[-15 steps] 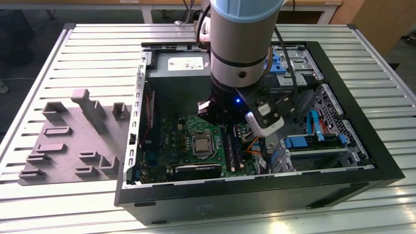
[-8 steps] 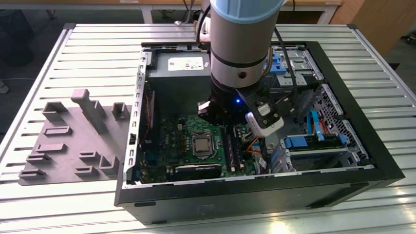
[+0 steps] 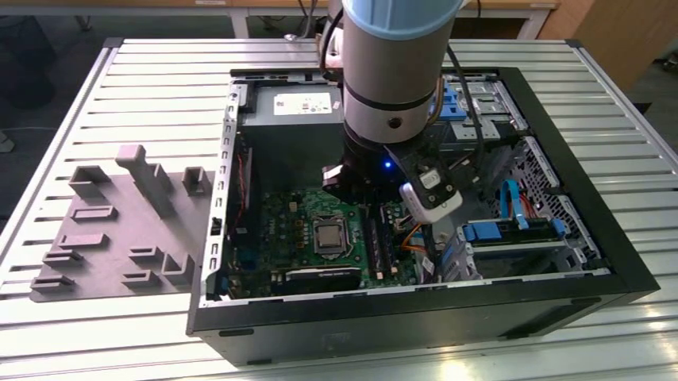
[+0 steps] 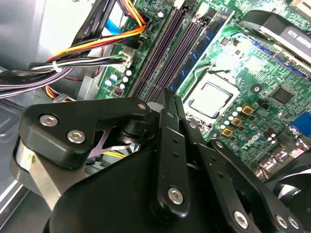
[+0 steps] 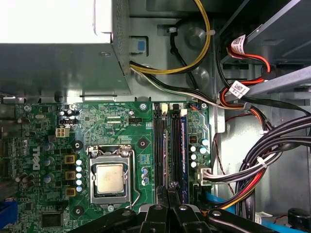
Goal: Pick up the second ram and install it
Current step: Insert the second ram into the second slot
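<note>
My gripper (image 3: 358, 189) hangs inside the open computer case, low over the motherboard (image 3: 281, 230). In both wrist views its black fingers (image 4: 167, 126) are pressed together, tips (image 5: 169, 191) lined up with the bank of long black memory slots (image 5: 165, 145) beside the processor socket (image 5: 111, 178). Only a thin dark edge of the second ram (image 4: 167, 93) shows at the fingertips; the rest is hidden between them. A bluish-green stick (image 4: 206, 41) stands seated in the slot bank.
Bundles of black, yellow and red cables (image 5: 272, 145) run close beside the slots. The power supply (image 5: 53, 58) and the case walls (image 3: 424, 317) close in the board. Blue drive brackets (image 3: 498, 230) sit at the exterior view's right. A grey moulded tray (image 3: 106, 238) lies outside the case.
</note>
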You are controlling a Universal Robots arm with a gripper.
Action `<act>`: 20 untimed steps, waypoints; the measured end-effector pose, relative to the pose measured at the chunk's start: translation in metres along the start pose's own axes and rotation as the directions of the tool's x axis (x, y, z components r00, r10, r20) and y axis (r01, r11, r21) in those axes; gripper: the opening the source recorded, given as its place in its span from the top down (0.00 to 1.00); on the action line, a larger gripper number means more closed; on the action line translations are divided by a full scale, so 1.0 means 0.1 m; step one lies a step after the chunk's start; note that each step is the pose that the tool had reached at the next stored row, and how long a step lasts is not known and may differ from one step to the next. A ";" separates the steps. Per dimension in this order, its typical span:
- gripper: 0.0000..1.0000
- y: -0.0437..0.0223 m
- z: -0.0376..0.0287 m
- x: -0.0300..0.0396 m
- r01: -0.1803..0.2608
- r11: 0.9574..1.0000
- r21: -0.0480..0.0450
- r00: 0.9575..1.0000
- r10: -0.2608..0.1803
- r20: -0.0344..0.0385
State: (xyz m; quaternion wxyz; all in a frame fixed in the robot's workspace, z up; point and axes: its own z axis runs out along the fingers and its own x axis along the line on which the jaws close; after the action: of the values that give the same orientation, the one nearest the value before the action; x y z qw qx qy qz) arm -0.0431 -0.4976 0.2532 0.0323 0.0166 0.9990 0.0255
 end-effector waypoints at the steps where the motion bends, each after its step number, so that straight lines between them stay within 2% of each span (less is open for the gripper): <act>1: 0.88 0.001 0.003 0.000 0.000 1.000 0.000 1.000 0.000 0.000; 20: 0.88 0.055 0.070 0.004 0.000 1.000 0.000 1.000 0.000 0.000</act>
State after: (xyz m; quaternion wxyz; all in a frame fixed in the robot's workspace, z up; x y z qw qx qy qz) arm -0.0429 -0.4918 0.2465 0.0323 0.0166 0.9990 0.0255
